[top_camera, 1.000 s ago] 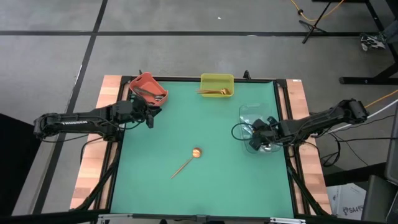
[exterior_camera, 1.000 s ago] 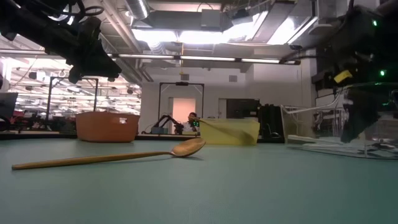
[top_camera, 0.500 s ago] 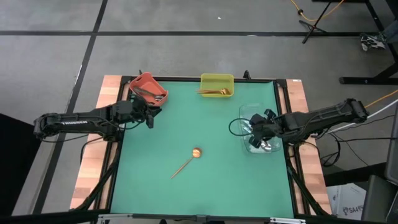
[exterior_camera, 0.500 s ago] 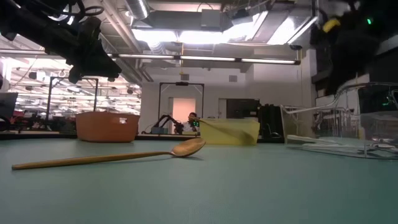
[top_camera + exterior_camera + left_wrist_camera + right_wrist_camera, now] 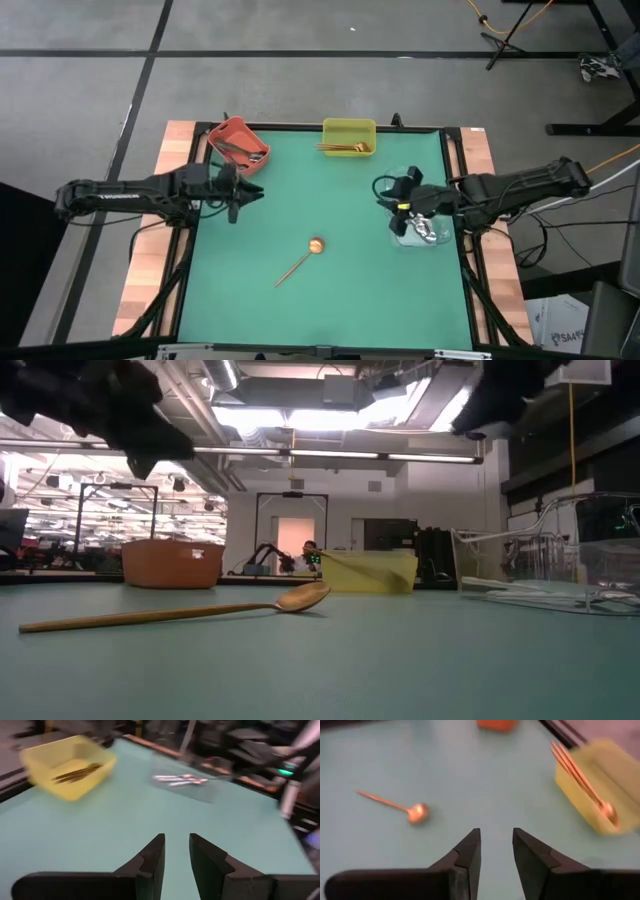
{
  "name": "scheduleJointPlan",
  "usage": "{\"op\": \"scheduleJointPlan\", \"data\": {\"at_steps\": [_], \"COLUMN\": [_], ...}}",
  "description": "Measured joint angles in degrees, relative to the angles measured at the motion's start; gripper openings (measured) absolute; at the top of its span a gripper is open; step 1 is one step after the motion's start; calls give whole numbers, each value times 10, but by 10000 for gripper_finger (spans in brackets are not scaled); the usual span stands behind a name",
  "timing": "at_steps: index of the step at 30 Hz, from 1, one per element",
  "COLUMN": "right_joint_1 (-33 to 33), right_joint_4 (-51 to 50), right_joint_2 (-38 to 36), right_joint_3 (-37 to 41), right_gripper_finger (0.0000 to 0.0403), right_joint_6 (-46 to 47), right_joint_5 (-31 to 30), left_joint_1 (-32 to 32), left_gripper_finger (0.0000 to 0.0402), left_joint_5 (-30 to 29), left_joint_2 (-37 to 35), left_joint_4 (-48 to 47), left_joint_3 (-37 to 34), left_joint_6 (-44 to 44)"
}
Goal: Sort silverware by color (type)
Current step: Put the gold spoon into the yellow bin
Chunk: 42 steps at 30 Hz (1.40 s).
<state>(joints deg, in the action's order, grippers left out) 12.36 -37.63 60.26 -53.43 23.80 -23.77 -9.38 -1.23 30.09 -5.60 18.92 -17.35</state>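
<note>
Green matting covers the table (image 5: 330, 300), and almost all of it is bare. On the left gripper (image 5: 175, 855) the fingers stand a little apart with nothing between them; it hangs near the table's left edge, just beside the orange bin (image 5: 238, 141) in the far-left corner. On the right gripper (image 5: 496, 851) the fingers also stand a little apart and hold nothing; it hangs by the right edge, over the clear tray (image 5: 418, 228) where silver spoons (image 5: 180, 779) lie. One gold spoon (image 5: 300, 261) remains loose — near the middle of the table, flat, well apart from both grippers. More gold spoons (image 5: 585, 787) already lie in the yellow bin (image 5: 349, 136) at the far edge. I judge this spoon light, stiff, thin and rather slippery — it lies so low that the fingertips must almost touch the mat. Its slim handle (image 5: 140, 618), about the middle, seems the best place to pinch.
</note>
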Motion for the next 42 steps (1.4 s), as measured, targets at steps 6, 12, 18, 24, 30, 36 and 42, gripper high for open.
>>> {"op": "scheduleJointPlan", "data": {"at_steps": [6,12,18,24,30,36,42], "right_joint_1": [0,0,0,1,1,1,0], "right_joint_4": [132,257,318,316,272,224,224], "right_joint_2": [32,92,173,283,386,457,496], "right_joint_3": [0,0,-29,-127,-245,-322,-336], "right_gripper_finger": [104,104,104,104,104,104,104], "right_joint_6": [-64,-111,-154,-218,-298,-318,-318], "right_joint_5": [20,54,70,115,166,191,214], "left_joint_1": [23,42,61,74,85,90,90], "left_gripper_finger": [82,82,82,82,82,82,82], "left_joint_5": [37,40,40,39,45,54,53], "left_joint_2": [-49,-132,-199,-238,-266,-294,-299], "left_joint_4": [6,2,-39,-96,-110,-118,-77], "left_joint_3": [0,0,0,0,0,-10,-57], "left_joint_6": [15,61,90,104,110,121,119]}}
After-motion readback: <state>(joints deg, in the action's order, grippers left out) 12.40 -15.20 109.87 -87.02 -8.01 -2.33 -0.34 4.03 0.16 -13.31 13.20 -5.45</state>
